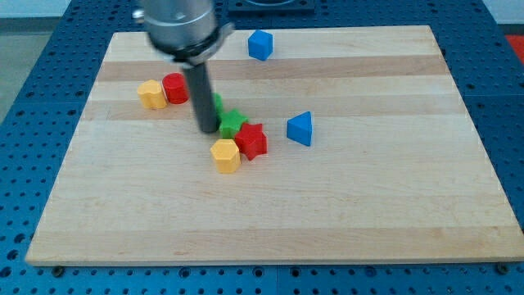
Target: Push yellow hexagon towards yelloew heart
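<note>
The yellow hexagon (225, 156) lies near the board's middle, touching the red star (252, 140) on its right. The yellow heart (151, 94) sits at the upper left, touching the red block (174, 88) on its right. My tip (208, 130) is down on the board just above and left of the yellow hexagon, right beside the green star (232, 123). The rod hides part of a second green block (217, 102) behind it.
A blue block (260, 44) sits near the board's top edge. A blue triangle-like block (300, 129) lies right of the red star. The wooden board (368, 197) rests on a blue perforated table.
</note>
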